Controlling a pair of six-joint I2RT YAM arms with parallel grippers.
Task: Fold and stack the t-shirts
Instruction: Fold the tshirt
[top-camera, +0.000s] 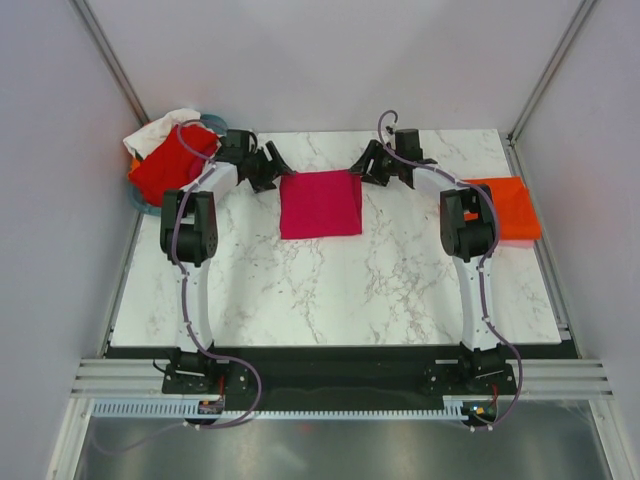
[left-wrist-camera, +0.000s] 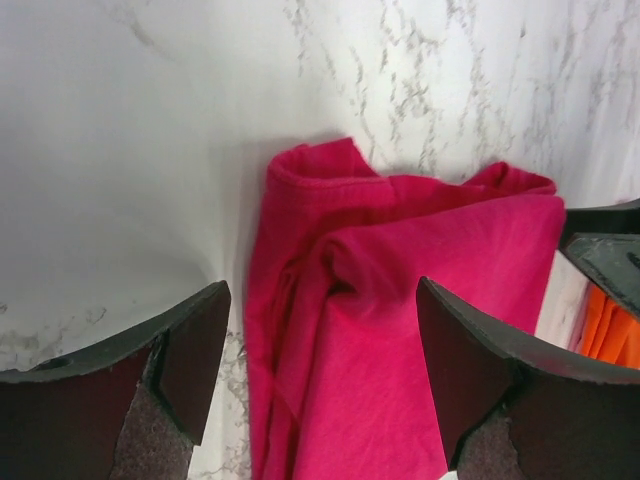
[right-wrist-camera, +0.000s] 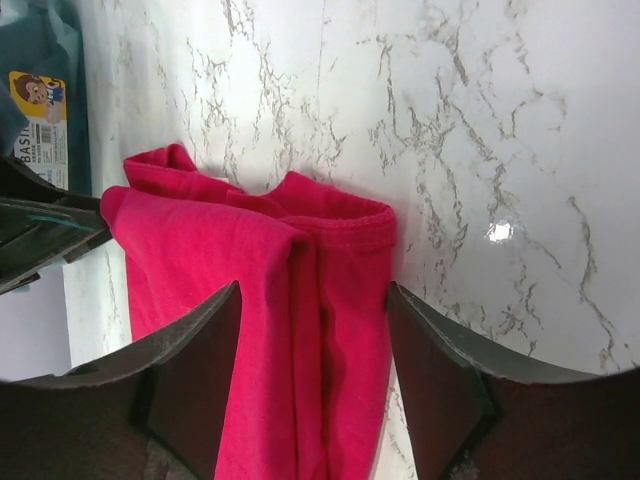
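A magenta-pink t-shirt (top-camera: 320, 203) lies folded into a rough square at the back middle of the marble table. My left gripper (top-camera: 278, 165) hovers at its far left corner, jaws open, the bunched left edge (left-wrist-camera: 420, 240) between the fingers (left-wrist-camera: 322, 330). Over the far right corner my right gripper (top-camera: 358, 165) is also open, straddling the hemmed right edge (right-wrist-camera: 240, 260) without pinching it (right-wrist-camera: 312, 340). An orange t-shirt (top-camera: 510, 208) lies folded at the table's right edge. At the far left, red (top-camera: 170, 165) and white (top-camera: 160, 130) t-shirts are heaped together.
The teal basket (top-camera: 140, 200) under the red and white heap stands at the table's far left corner; its wall and label (right-wrist-camera: 45, 100) show in the right wrist view. Grey enclosure walls close in the table. Both arm bases sit at the near edge.
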